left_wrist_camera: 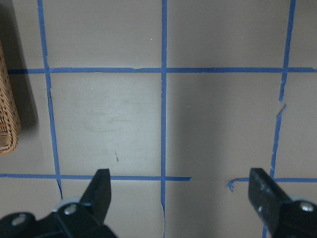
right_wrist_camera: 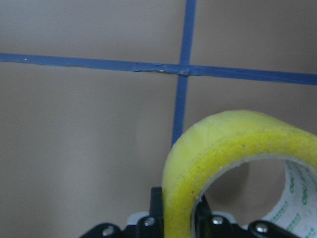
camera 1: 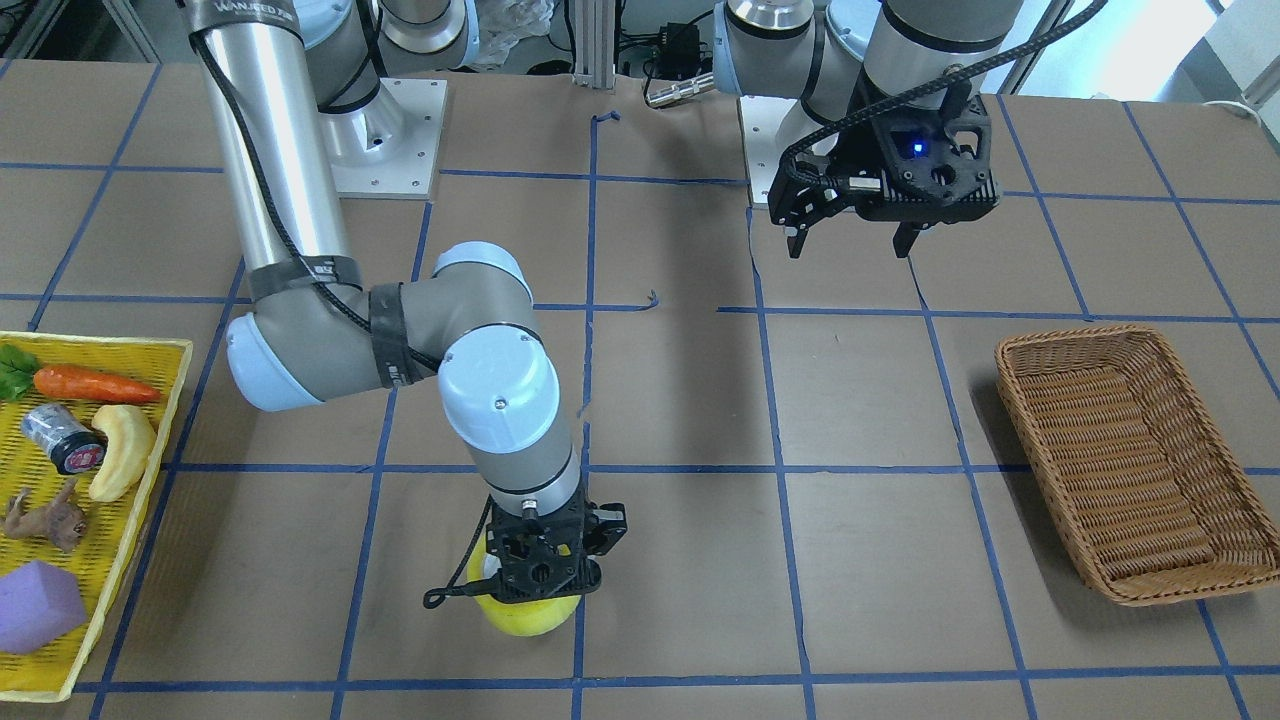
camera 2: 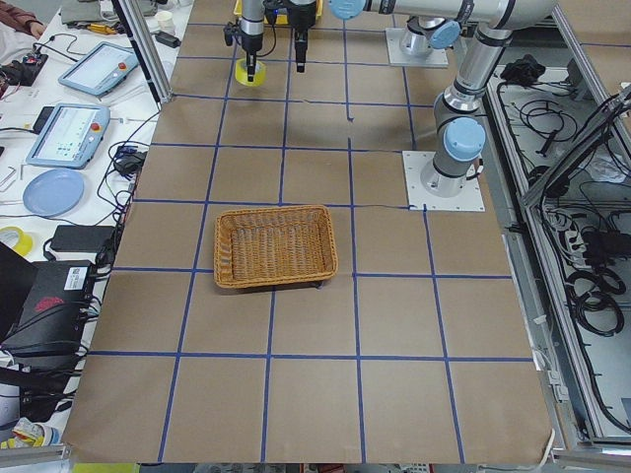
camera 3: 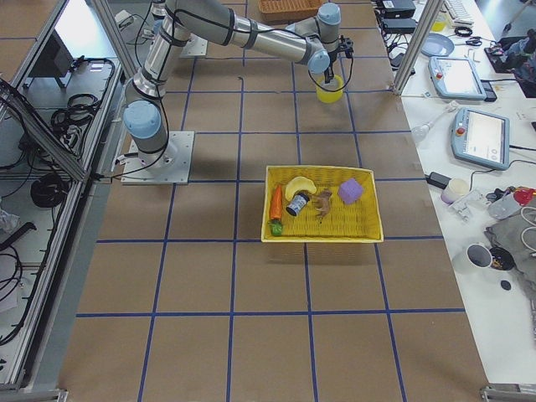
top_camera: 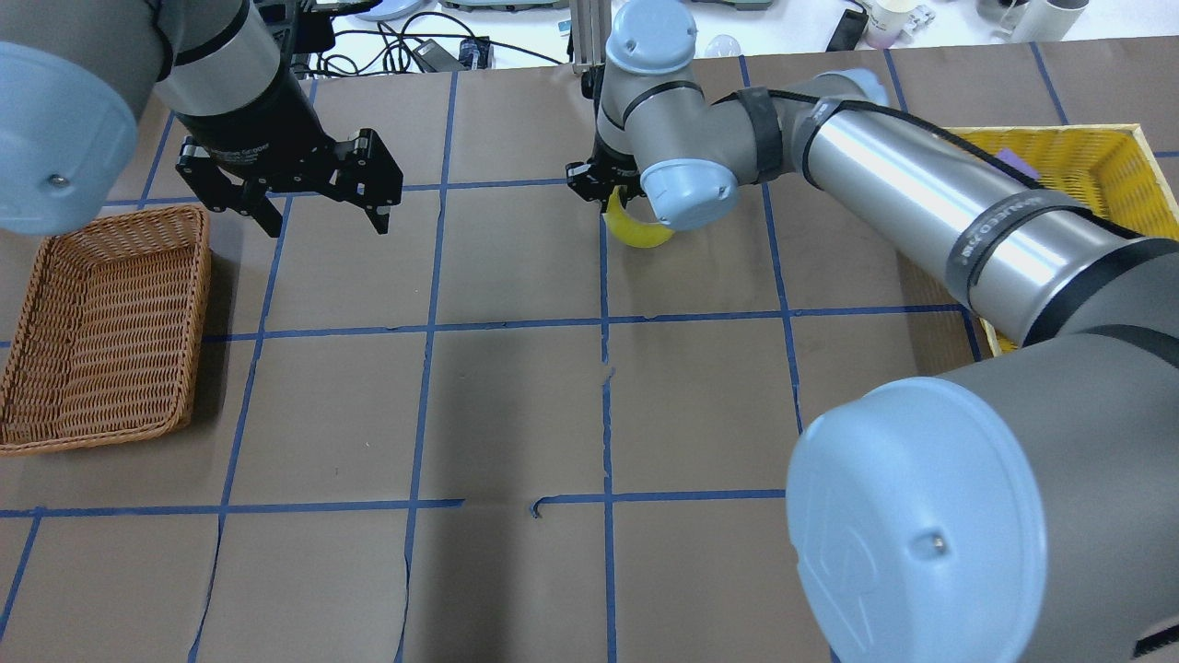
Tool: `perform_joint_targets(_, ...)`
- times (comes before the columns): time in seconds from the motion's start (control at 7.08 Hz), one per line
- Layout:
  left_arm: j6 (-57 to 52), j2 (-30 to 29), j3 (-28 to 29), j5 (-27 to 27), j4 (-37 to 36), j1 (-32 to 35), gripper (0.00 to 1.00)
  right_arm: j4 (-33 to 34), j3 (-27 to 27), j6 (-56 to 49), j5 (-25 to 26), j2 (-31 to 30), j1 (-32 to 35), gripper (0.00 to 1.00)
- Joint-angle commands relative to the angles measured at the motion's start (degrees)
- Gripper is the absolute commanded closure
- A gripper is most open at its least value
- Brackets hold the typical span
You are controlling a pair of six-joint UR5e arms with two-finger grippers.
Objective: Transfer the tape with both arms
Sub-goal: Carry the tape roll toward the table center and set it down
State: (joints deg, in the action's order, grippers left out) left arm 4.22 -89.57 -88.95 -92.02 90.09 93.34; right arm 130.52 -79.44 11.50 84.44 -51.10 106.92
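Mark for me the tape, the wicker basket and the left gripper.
tape (camera 1: 527, 617): front-facing view, its lower yellow curve.
wicker basket (camera 1: 1130, 470): front-facing view, bare woven floor.
left gripper (top_camera: 329, 226): overhead view, midway between its open fingertips.

Overhead view, from counter (top_camera: 516, 405) centre: basket (top_camera: 198, 304) at 9 o'clock, tray (top_camera: 1041, 132) at 2, tape (top_camera: 637, 234) at 12 in right tool (camera 1: 540, 580), left tool (top_camera: 328, 225) at 10.

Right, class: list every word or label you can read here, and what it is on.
Nothing reads in full.
Green letters on the tape core: cut off.
White print on the black strap of the right arm: blurred.
Label on the can: too small.
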Motion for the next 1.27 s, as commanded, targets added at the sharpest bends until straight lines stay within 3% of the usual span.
perform_joint_targets(0.0,0.0,0.18,-0.17,0.0,0.0,0.0,0.0,4.47,0.42,1.07,-2.0,4.07,1.54,1.0)
perform_joint_targets(0.14,0.0,0.27,-0.25,0.0,0.0,0.0,0.0,3.69,0.6,1.33,-2.0,3.38,1.45,0.01)
perform_joint_targets(0.28,0.0,0.27,-0.26,0.0,0.0,0.0,0.0,3.08,1.21,0.9,-1.57,1.03,1.02,0.0)
perform_joint_targets(0.57,0.0,-0.77,0.01,0.0,-0.52,0.0,0.0,-9.02,1.92,0.19,-1.65,-8.44,-6.32,0.0)
perform_joint_targets(0.71,0.0,-2.87,0.18,1.39,-8.27,-0.08,0.0,-15.67,1.58,-2.25,-1.13,-13.36,-11.07,0.0)
perform_joint_targets(0.85,1.39,-6.9,0.18,7.24,-14.53,1.05,0.0,-19.74,1.57,-4.88,-0.51,-17.85,-14.77,0.0)
perform_joint_targets(1.13,1.76,-17.6,0.36,8.53,-25.88,4.47,0.0,-37.01,1.4,-9.09,5.17,-26.73,-20.84,0.0)
